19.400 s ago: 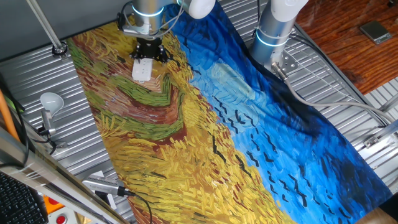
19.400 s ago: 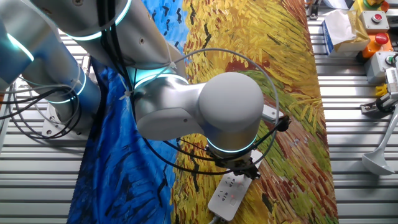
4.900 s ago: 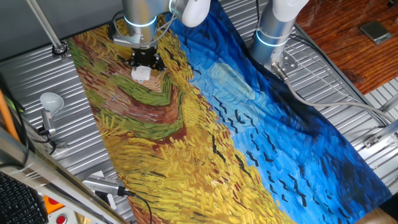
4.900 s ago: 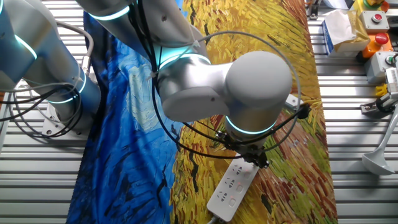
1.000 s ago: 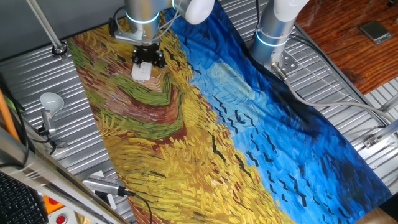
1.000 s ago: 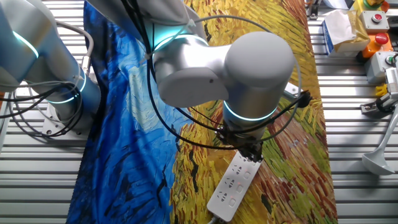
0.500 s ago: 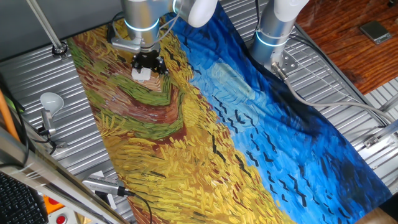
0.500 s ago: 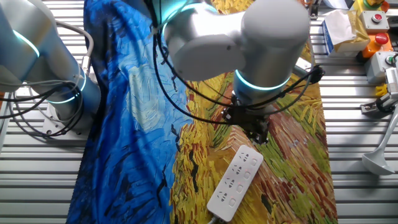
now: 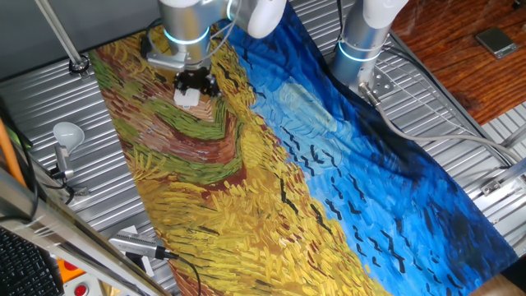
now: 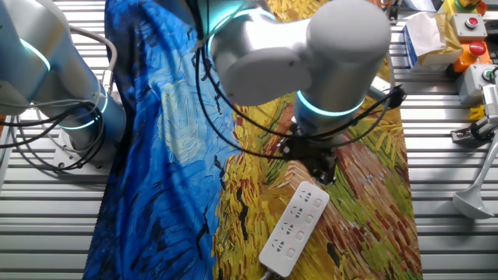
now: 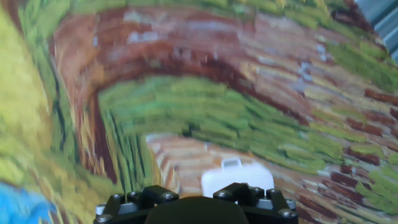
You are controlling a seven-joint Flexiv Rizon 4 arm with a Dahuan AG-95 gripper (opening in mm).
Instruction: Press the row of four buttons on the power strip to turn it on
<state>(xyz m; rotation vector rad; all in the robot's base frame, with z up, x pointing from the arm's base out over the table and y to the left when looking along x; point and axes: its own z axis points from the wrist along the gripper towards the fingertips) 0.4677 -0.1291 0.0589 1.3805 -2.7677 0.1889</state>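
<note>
The white power strip (image 10: 296, 222) lies slantwise on the painted cloth, with the four buttons (image 10: 305, 227) as a line of faint pinkish marks along its right side. My gripper (image 10: 322, 168) hangs just beyond the strip's far end, not touching it; its dark fingers point down and no gap between them can be made out. From the opposite side only the strip's end (image 9: 187, 97) shows below the gripper (image 9: 196, 81). In the hand view the strip's end (image 11: 237, 178) lies ahead of the black finger mounts, and the fingertips are out of frame.
The painted cloth (image 9: 329, 164) covers the table's middle, with metal grating on both sides. A white ladle lies on the left grating. A silver tool (image 9: 136, 244) lies near the front. White control boxes (image 10: 467, 35) stand at the far corner.
The gripper has lifted off the power strip's far end and drawn back beyond it. The strip now shows in full and has not shifted.
</note>
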